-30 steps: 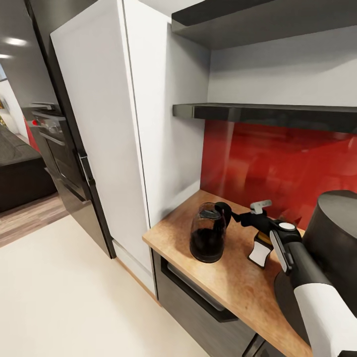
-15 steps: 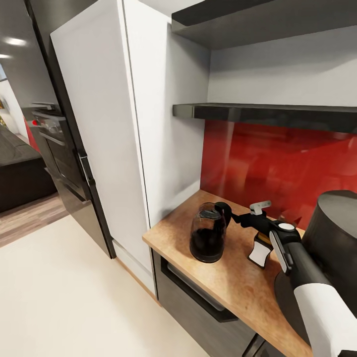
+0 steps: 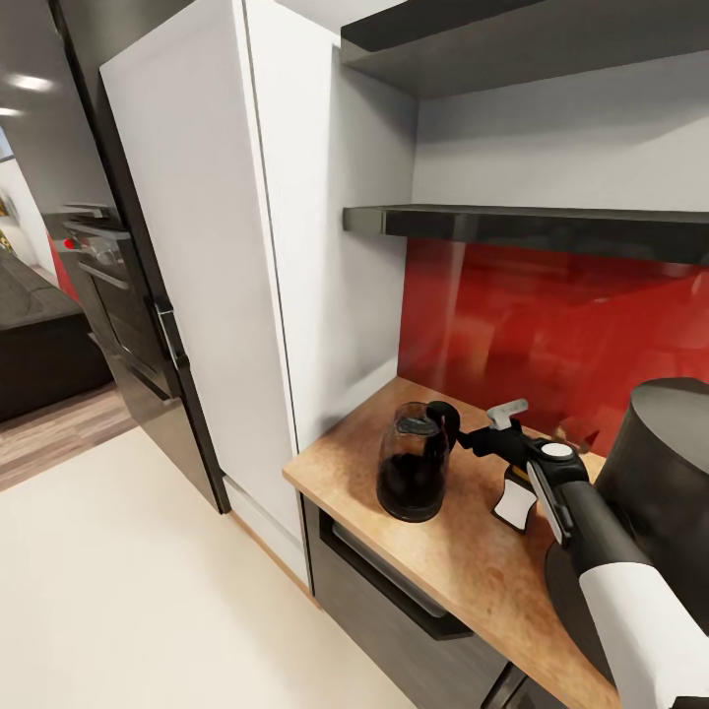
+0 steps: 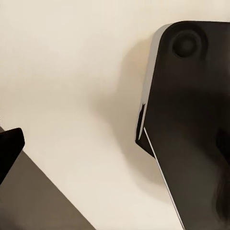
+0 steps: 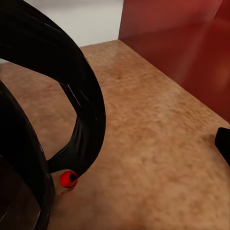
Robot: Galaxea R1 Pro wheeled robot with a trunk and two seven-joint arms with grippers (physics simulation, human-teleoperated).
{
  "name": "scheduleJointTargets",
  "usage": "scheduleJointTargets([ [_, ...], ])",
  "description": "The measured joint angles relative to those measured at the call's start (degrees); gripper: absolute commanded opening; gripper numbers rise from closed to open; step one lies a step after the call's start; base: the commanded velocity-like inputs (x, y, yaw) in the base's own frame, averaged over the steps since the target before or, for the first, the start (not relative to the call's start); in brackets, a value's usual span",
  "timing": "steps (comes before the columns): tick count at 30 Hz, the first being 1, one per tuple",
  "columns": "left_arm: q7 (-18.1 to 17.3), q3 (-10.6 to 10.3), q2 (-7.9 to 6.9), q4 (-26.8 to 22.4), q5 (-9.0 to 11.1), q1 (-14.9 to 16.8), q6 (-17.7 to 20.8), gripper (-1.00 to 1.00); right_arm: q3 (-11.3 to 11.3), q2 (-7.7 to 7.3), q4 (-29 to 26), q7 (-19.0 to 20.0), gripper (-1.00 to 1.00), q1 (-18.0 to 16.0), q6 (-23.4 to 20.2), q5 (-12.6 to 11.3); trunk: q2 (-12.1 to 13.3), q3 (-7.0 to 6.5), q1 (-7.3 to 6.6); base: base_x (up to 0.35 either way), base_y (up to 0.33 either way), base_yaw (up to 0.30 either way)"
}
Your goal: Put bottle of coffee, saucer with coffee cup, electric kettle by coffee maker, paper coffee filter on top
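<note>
The electric kettle (image 3: 412, 463), a black glassy jug, stands near the left end of the kitchen countertop (image 3: 463, 551). My right gripper (image 3: 471, 431) is open and reaches up to its black loop handle (image 5: 81, 110) from the right. One fingertip (image 5: 223, 143) shows apart from the handle over the wood. Behind my right wrist stands the bottle of coffee (image 3: 514, 504), with its white label showing and its cap hidden. The kitchen shelf (image 3: 532, 225) above the red backsplash looks bare. My left gripper hangs over the pale floor, with one dark fingertip (image 4: 9, 149) at the picture's edge.
A tall dark grey cylinder (image 3: 662, 463) stands on the counter at the far right, close to my right forearm. A white tall cabinet (image 3: 226, 256) borders the counter's left end. A black oven column (image 3: 118, 295) lies further left. My own dark base (image 4: 191, 120) sits below the left arm.
My right arm has slid a little to the left, bringing the gripper closer to the kettle's handle. The kettle and bottle have not moved.
</note>
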State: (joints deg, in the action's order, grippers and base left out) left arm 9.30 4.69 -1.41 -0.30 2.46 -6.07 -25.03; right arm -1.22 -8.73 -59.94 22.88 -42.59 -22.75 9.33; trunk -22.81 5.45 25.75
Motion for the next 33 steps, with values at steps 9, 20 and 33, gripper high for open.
scheduleJointTargets([
  [9, 0.0, 0.0, 0.0, 0.1, -0.1, 0.0, 0.0, 1.0, -0.1, 0.0, 0.0, 0.0, 1.0, 0.0, 0.1, -0.1, 0.0, 0.0, 0.0, 0.0, 0.0, 0.0],
  [20, 0.0, 0.0, -0.02, 0.0, 0.0, 0.0, 0.0, 1.0, 0.0, 0.07, 0.1, 0.0, 1.0, 0.0, 0.1, -0.1, 0.0, 0.0, -0.01, 0.119, 0.0, 0.0],
  [33, 0.0, 0.0, 0.0, 0.0, 0.0, 0.0, 0.0, 1.0, 0.0, 0.09, 0.4, 0.0, 1.0, 0.0, 0.1, -0.1, 0.0, 0.0, -0.01, 0.115, 0.038, 0.0],
])
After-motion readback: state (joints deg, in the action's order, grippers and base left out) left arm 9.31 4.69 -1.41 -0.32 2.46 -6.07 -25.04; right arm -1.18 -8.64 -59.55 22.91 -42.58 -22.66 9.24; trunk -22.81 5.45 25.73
